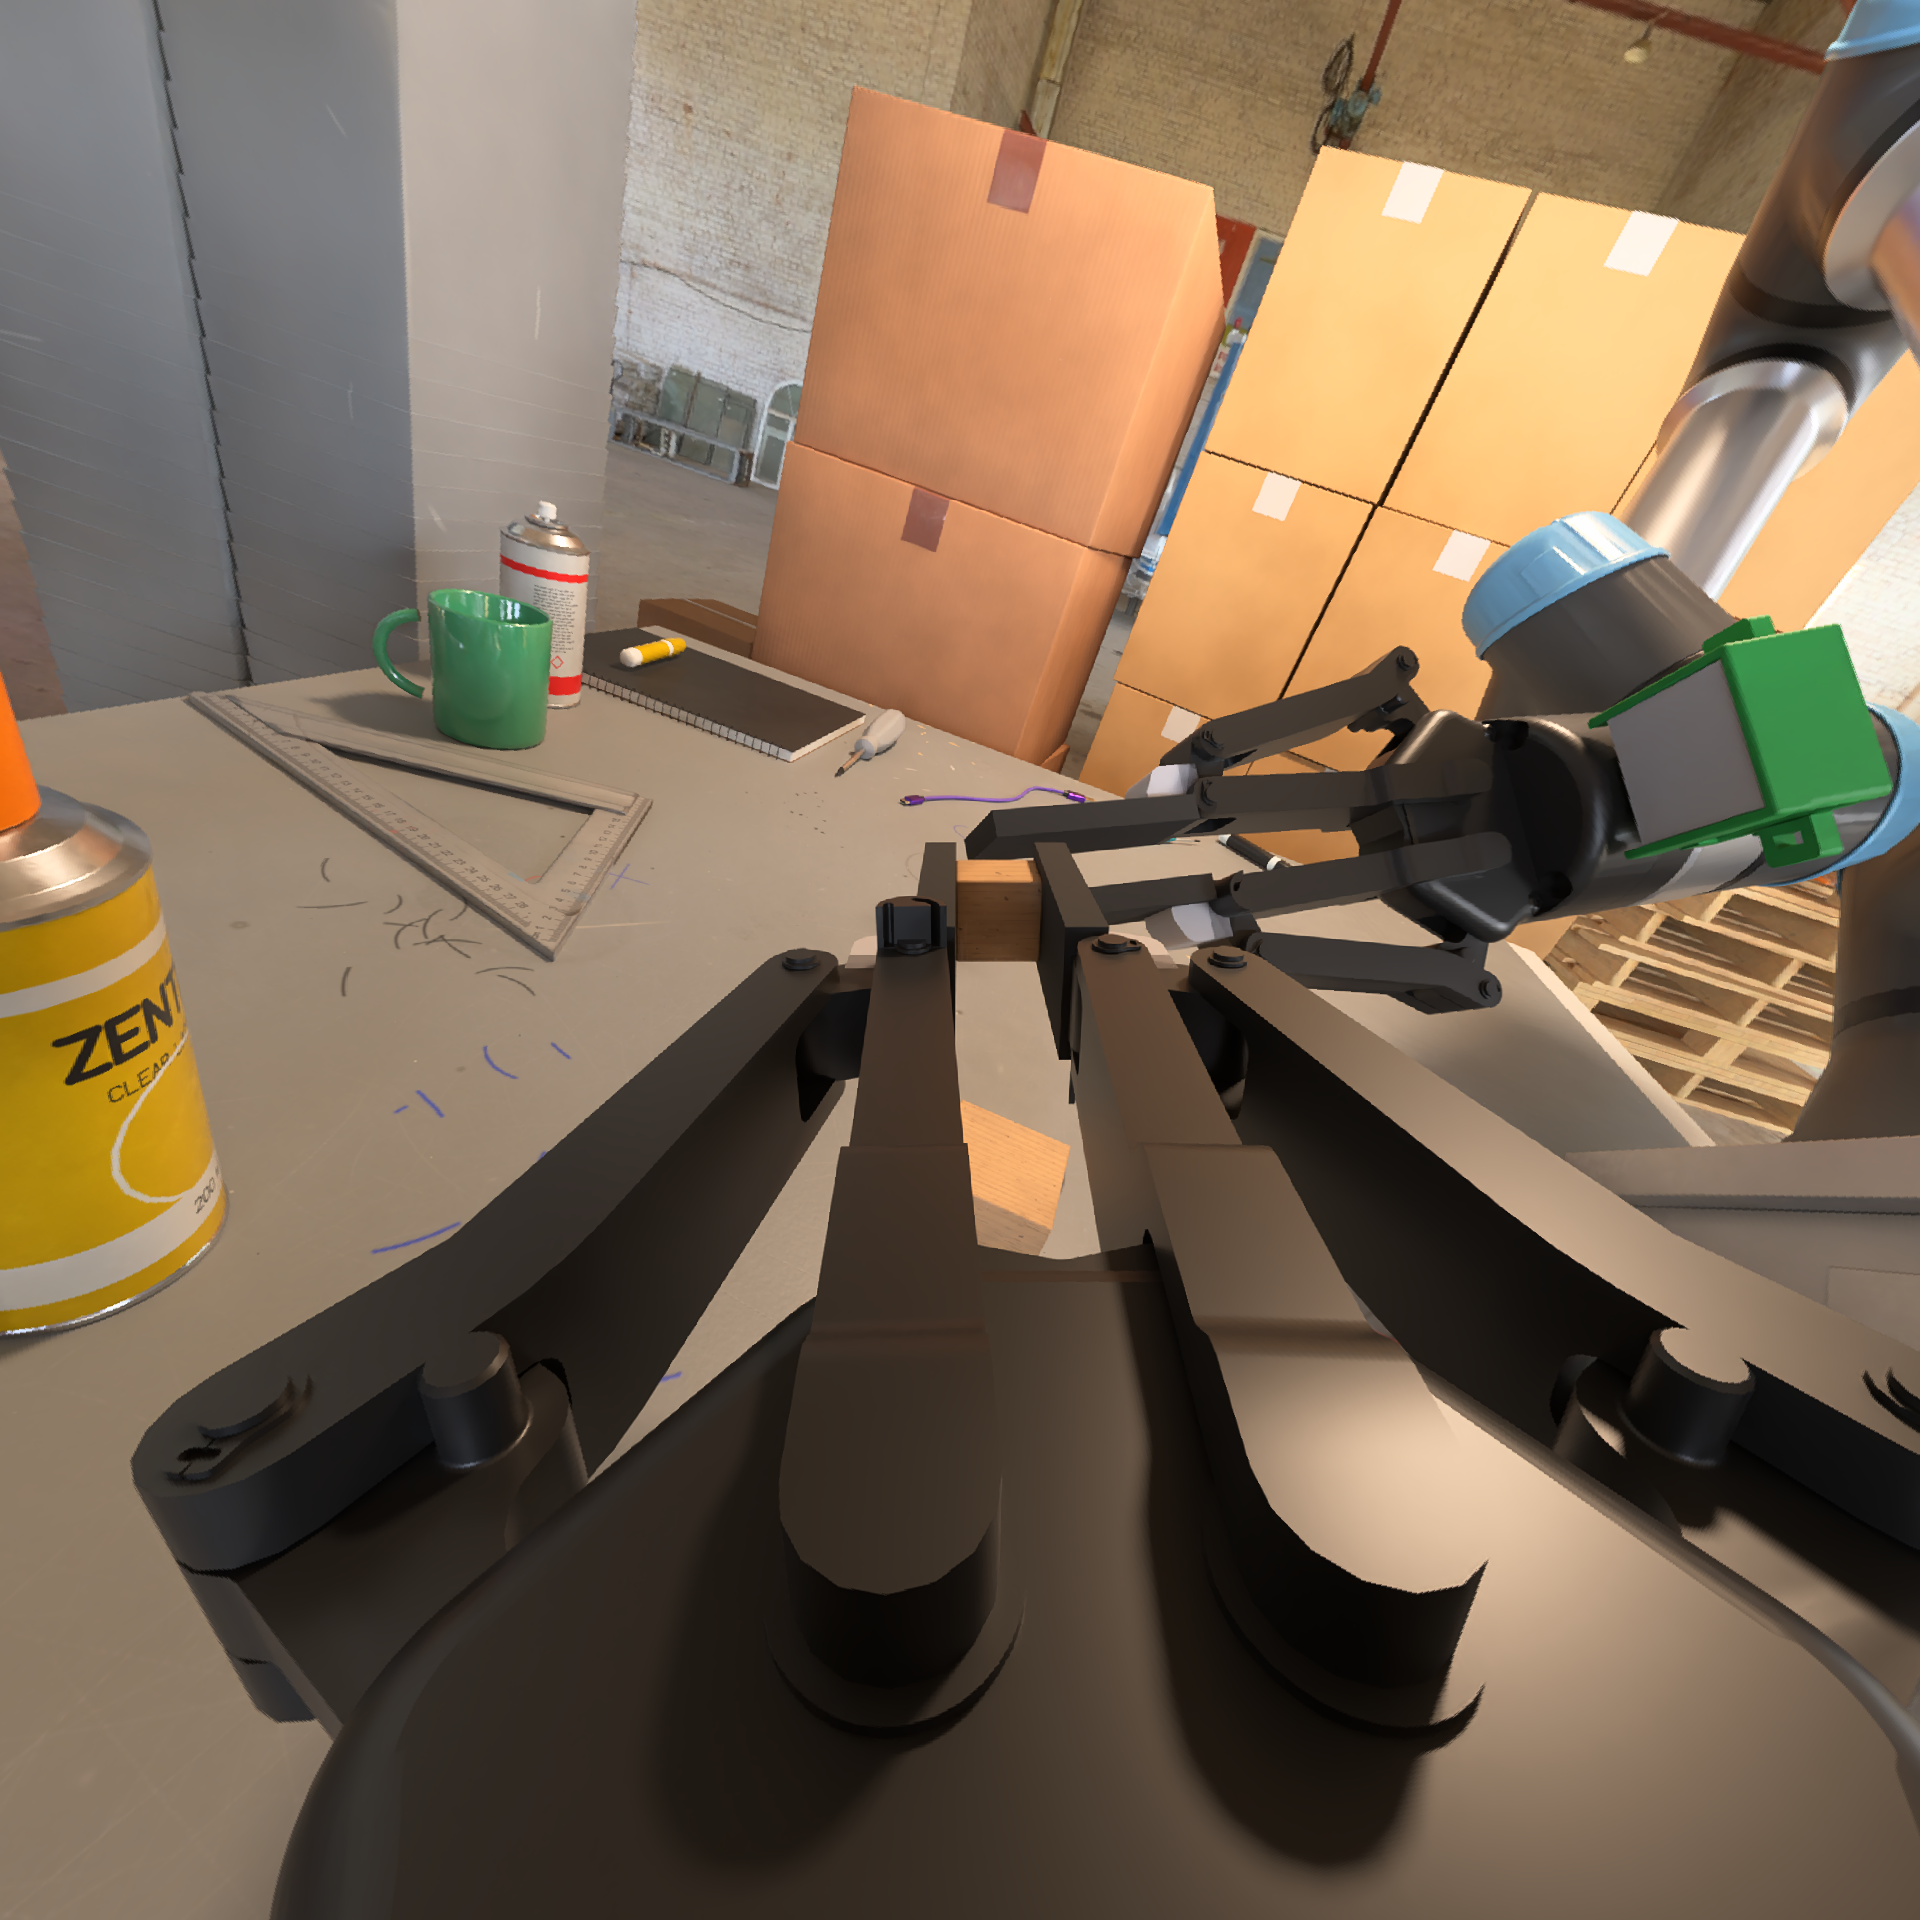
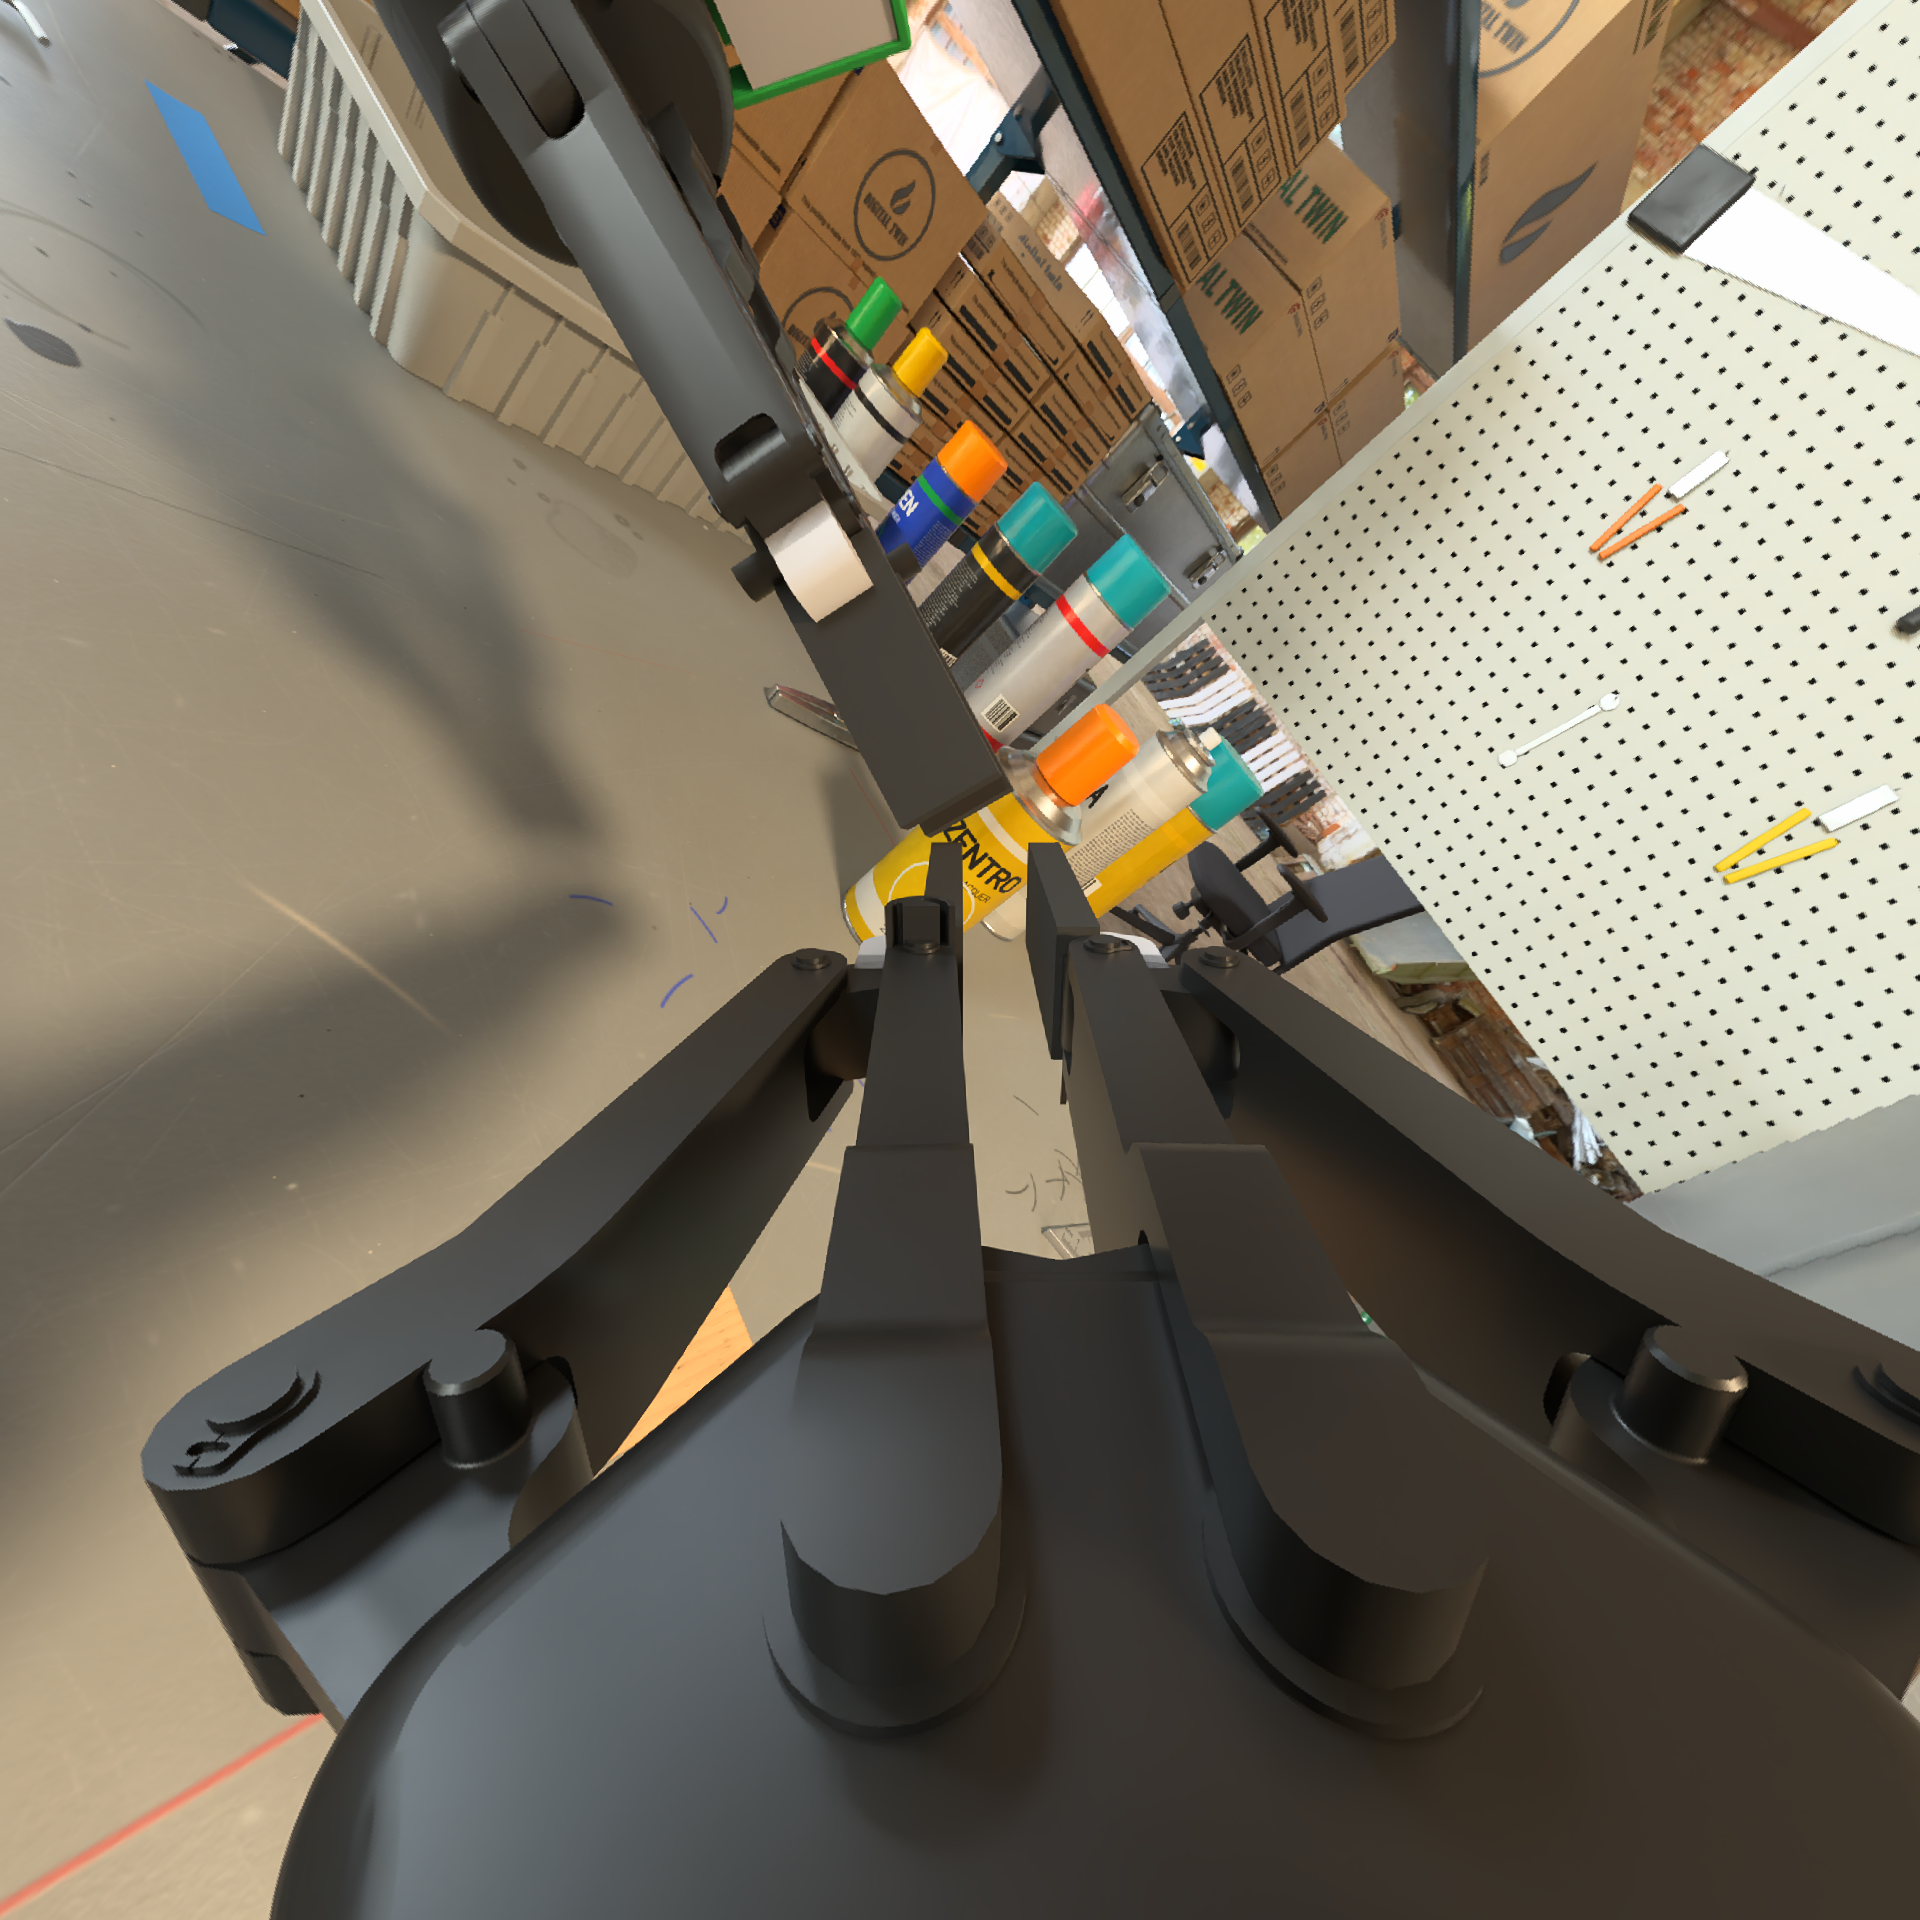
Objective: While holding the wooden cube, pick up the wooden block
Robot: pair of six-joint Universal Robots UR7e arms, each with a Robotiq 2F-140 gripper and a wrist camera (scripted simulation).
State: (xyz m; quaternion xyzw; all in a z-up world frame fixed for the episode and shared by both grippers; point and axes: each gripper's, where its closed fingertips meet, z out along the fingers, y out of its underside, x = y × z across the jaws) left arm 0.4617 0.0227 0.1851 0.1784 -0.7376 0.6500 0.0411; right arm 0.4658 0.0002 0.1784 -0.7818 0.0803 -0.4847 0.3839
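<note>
My left gripper [image 1: 992, 883] is shut on a small wooden cube [image 1: 997, 914] and holds it above the grey table [image 1: 644, 997]. A pale wooden block [image 1: 1013, 1174] lies on the table under that gripper, showing between its fingers. My right gripper [image 1: 1013, 847] reaches in from the right, its tips just beside and above the cube. In the right wrist view, my right gripper [image 2: 992, 883] stands with a narrow gap and nothing in it. One finger [image 2: 904, 707] of the left gripper crosses in front and hides the cube. A strip of the block [image 2: 686, 1361] shows beneath.
A yellow can [image 1: 94, 1091] stands at the near left. A green mug [image 1: 488, 665], spray can [image 1: 545, 582], set square [image 1: 436, 810], notebook [image 1: 717, 691] and screwdriver [image 1: 873, 738] lie farther back. Cardboard boxes [image 1: 987, 416] stand behind. Spray cans [image 2: 1049, 644] and a pegboard [image 2: 1558, 727] lie ahead.
</note>
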